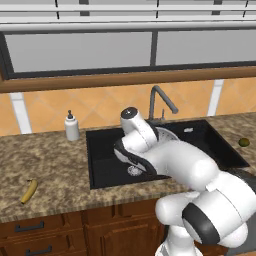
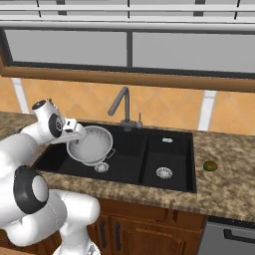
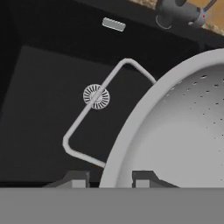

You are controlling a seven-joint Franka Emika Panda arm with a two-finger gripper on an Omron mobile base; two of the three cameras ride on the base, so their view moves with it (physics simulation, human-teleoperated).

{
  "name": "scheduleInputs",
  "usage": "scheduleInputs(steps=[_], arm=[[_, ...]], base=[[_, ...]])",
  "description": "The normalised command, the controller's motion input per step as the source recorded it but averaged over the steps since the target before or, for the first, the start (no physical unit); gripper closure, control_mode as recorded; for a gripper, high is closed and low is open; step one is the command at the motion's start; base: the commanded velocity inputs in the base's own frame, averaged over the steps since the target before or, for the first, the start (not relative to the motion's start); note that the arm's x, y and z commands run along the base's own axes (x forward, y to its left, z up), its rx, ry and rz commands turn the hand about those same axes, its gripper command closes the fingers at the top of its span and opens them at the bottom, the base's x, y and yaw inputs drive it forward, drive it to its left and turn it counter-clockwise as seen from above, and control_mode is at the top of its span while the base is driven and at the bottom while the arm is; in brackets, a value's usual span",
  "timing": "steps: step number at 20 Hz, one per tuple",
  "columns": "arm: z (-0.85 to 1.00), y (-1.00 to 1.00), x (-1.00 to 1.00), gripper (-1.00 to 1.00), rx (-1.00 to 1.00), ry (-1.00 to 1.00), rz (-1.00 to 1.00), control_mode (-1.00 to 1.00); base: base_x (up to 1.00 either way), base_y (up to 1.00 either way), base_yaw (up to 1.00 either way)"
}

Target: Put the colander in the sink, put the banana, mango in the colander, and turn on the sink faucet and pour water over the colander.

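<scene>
The pincer point(image 3: 107, 178) grips the colander point(image 2: 91, 144) by its rim, one fingertip either side, holding it tilted above the left sink point(image 2: 124, 167) basin, ready to lower. Banana point(image 1: 29, 191) and mango point(image 2: 210, 166) wait on the counter point(image 1: 50, 165).

The colander point(image 2: 92, 144) is pale white-grey, dotted inside with rows of small dark holes, and its thin wire handle point(image 3: 94, 114) is the same light grey. The sink point(image 2: 174, 149) is black with round silver drains point(image 2: 164, 173). The counter point(image 1: 50, 160) is speckled brown granite. The banana point(image 1: 29, 191) is yellow; the mango point(image 2: 210, 166) olive green. The faucet point(image 2: 121, 107) is dark grey, the soap dispenser point(image 1: 72, 126) white. The wall tiles point(image 1: 100, 107) are orange, the cabinets point(image 2: 149, 224) reddish-brown wood.
</scene>
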Motion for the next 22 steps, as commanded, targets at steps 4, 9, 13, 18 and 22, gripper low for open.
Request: scheduleInputs(steps=[4,9,13,18,22], arm=[[-0.25,0.00,0.79,1.00,0.00,0.17,0.00,-1.00],[-0.31,0.00,0.71,1.00,-0.06,0.28,0.00,-1.00],[-0.44,0.00,0.12,1.00,-0.07,0.10,-0.07,-1.00],[-0.61,0.00,0.00,1.00,-0.05,-0.05,-0.19,-1.00],[-0.66,0.00,0.03,1.00,0.00,-0.15,-0.25,-1.00]], base=[[0.00,0.00,0.00],[0.00,0.00,0.00],[0.00,0.00,0.00],[0.00,0.00,0.00],[0.00,0.00,0.00]])
